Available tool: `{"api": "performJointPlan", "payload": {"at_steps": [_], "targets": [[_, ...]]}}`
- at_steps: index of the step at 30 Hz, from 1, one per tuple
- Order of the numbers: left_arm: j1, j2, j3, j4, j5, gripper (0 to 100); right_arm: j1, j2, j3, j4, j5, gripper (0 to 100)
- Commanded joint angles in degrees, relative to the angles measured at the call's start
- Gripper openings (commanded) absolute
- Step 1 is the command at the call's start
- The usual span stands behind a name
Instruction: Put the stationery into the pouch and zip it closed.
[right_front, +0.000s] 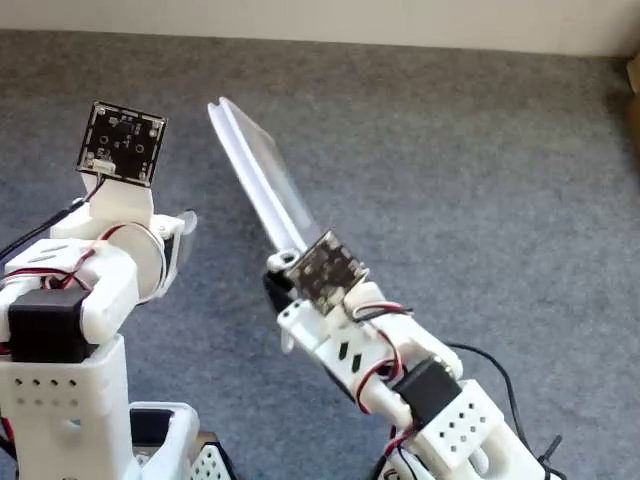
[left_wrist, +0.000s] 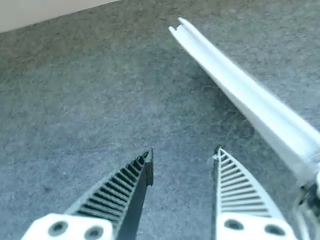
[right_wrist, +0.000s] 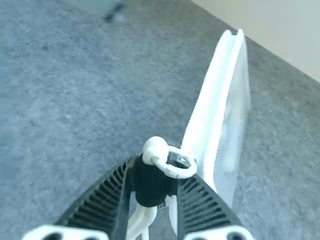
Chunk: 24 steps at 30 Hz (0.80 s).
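Observation:
A translucent white pouch is held off the grey carpet, slanting edge-up away from the right arm. My right gripper is shut on the black zipper tab with its white ring pull at the pouch's near end. In the high view this gripper sits mid-table under its camera board. My left gripper hangs open over bare carpet, nothing between its fingers, with the pouch off to one side of it. The left arm stands at the left.
Grey carpet covers the whole work surface. A pale wall strip runs along the far edge. A brownish object pokes in at the right edge. Red and black cables trail along the right arm.

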Motion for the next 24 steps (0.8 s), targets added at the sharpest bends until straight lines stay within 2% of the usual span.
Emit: {"api": "performJointPlan", "payload": {"at_steps": [1, 13, 17, 24], "targets": [[3.65, -0.66, 0.66, -1.58, 6.59, 20, -4.35, -2.51, -3.03, 2.51, 0.53, 0.5], [10.15, -0.66, 26.77, -25.32, 10.11, 20, -9.54, -2.51, 4.00, 3.21, 0.44, 0.5], [9.45, -0.66, 31.34, -25.93, 9.67, 20, -9.27, -2.59, 4.18, 3.21, 0.44, 0.5], [3.12, -0.66, 39.25, -25.93, 2.73, 20, -9.19, -2.59, 4.62, 3.21, 0.26, 0.5]]}}
